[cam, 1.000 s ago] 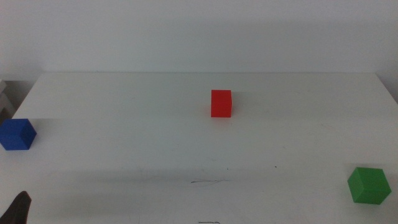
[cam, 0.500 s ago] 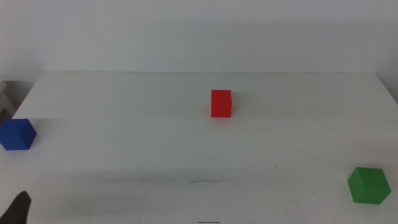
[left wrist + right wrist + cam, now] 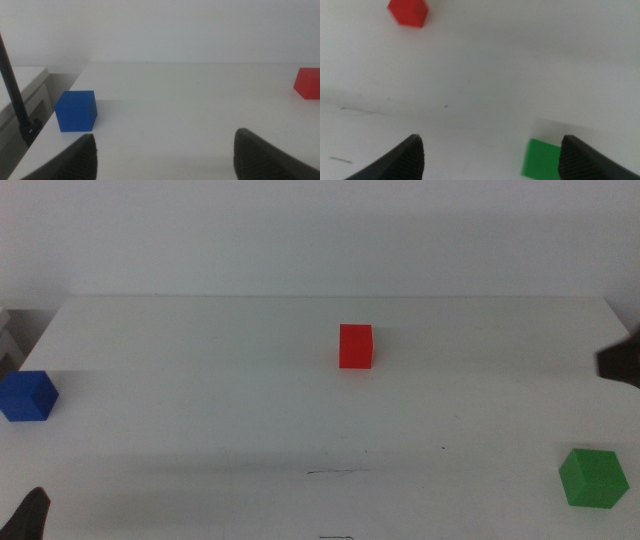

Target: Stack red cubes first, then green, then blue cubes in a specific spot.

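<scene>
The red cube rests on the white table a little behind its middle; it also shows as the red cube and the red cube in the wrist views. At the table's left edge sits the blue cube, the blue cube ahead of my open left gripper. The green cube lies at the front right, the green cube just in front of my open right gripper. A dark part of the right arm enters at the right edge. The left gripper's tip waits at the bottom left.
A thin dark scratch marks the table near the front edge. A black rod and a pale ledge stand off the table's left side. A plain white wall rises behind the table.
A dark part of the right arm has come into the middle view at the right edge. The cubes and the left gripper have not moved.
</scene>
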You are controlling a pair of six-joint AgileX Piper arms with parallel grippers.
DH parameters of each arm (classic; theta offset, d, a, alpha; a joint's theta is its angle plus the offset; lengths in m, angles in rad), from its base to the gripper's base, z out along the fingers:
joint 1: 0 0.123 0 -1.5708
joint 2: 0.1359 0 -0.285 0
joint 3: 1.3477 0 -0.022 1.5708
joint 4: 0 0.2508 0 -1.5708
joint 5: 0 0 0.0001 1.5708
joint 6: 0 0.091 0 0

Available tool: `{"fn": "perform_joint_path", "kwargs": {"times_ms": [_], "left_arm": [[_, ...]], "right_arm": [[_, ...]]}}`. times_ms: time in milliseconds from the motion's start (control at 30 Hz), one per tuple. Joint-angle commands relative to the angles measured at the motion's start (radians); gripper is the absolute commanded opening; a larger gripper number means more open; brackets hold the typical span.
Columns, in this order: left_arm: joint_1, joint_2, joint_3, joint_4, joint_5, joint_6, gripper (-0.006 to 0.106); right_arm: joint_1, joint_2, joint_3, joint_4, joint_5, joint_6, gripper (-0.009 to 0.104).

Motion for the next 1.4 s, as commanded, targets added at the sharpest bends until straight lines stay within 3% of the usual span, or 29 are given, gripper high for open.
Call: {"fn": "perform_joint_path", "kwargs": {"times_ms": [0,167,433,767,1067,1367], "left_arm": [[-0.003,-0.026,-0.002,-0.003,-0.076,-0.008,0.093],[-0.003,-0.026,-0.002,-0.003,-0.076,-0.008,0.093],[-0.003,-0.026,-0.002,-0.003,-0.076,-0.008,0.093],[-0.003,-0.026,-0.002,-0.003,-0.076,-0.008,0.093],[-0.003,-0.026,-0.002,-0.003,-0.076,-0.008,0.093],[-0.003,-0.026,-0.002,-0.003,-0.076,-0.008,0.093]], "right_arm": [[0.035,0.080,-0.108,0.009,0.003,0.028,0.094],[0.117,0.269,-0.297,0.003,0.065,0.114,0.094],[0.251,0.582,-0.612,-0.114,0.186,0.281,0.094],[0.401,0.914,-0.947,-0.167,0.192,0.438,0.094],[0.419,1.203,-1.274,-0.209,0.199,0.514,0.094],[0.419,1.333,-1.384,-0.348,0.197,0.608,0.094]]}}
